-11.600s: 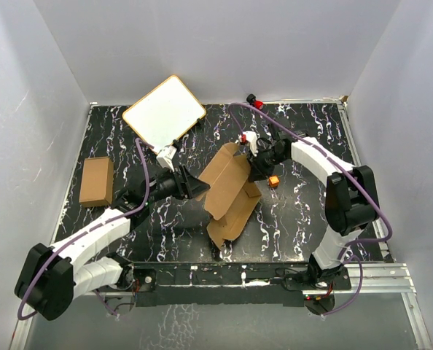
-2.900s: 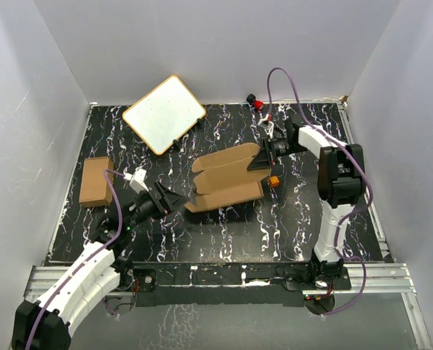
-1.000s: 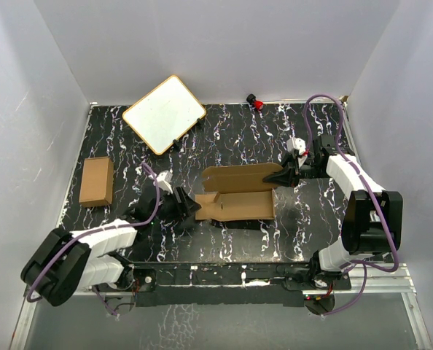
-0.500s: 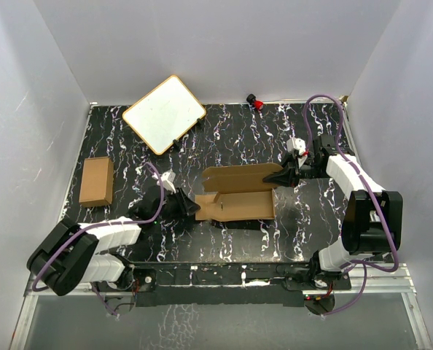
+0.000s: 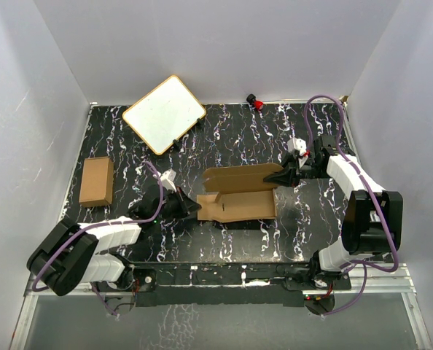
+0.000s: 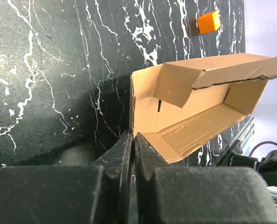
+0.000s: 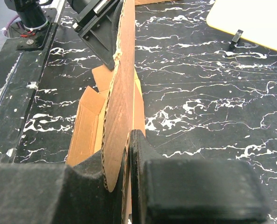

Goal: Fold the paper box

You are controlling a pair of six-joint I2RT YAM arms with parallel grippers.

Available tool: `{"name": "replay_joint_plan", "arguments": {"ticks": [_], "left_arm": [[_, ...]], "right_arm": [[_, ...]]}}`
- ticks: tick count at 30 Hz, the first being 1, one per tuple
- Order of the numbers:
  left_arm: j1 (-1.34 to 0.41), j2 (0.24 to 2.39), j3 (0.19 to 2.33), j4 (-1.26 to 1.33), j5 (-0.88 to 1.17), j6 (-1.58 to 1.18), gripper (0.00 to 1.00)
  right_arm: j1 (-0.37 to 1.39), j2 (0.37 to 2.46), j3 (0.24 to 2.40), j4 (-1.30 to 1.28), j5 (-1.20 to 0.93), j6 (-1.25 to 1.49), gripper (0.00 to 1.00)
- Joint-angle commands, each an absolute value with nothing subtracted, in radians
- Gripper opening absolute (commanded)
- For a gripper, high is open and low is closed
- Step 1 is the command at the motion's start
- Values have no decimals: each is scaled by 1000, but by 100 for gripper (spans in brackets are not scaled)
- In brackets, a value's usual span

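- From the top camera, the paper box (image 5: 238,194) sits mid-table on the black marbled table (image 5: 304,233). Its long side runs left to right and it's half-formed: a trough below, a long panel above.
- The left gripper (image 5: 195,208) is at the box's left end, and the right gripper (image 5: 278,176) is at the right end of the upper panel. From up there I can't really see how the jaws stand.
- The left wrist cam sorts that out — the jaws are pinched tight on the thin edge of the wall at the box's open mouth. It's also the clearest view into the box: bare brown inside, one small flap turned inward, the top panel hanging loose over it.
- That same view shows a small orange cube (image 6: 208,22) on the table beyond the box. I can't pick it out from above.
- The right wrist cam sees the panel edge-on and standing upright, clamped between its two fingers, narrow grip.
- The overhead shows the white board (image 5: 164,113) at the back left and a second small carton (image 5: 96,181) near the left edge, well apart from the box.
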State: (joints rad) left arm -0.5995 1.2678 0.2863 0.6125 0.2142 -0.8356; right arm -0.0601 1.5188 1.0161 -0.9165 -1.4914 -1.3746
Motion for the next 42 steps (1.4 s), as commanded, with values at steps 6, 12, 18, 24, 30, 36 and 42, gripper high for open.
{"name": "replay_joint_plan", "arguments": {"ticks": [6,12,18,24,30,36,42], "left_arm": [[-604,1234,332,692,264,-866,0],[-605,1234,342,697,274,-850,0],[-604,1239,364,678,273,-830,0],[-604,1262,388,688,299,-816,0],[-606,1266,404,693,326,-787,0],[-608,1259,426,630,318,-737,0],[-607,1261,430,612,304,-723,0]], "right_arm": [[-64,1493,993,-882,-1700,-1460,10],[-63,1493,991,-882,-1703,-1461,10],[-67,1494,991,-883,-1717,-1456,10],[-69,1494,985,-879,-1718,-1457,10],[-71,1509,1002,-899,-1716,-1471,9],[-75,1572,1083,-1047,-1709,-1541,8],[-75,1608,1138,-1092,-1681,-1495,8]]}}
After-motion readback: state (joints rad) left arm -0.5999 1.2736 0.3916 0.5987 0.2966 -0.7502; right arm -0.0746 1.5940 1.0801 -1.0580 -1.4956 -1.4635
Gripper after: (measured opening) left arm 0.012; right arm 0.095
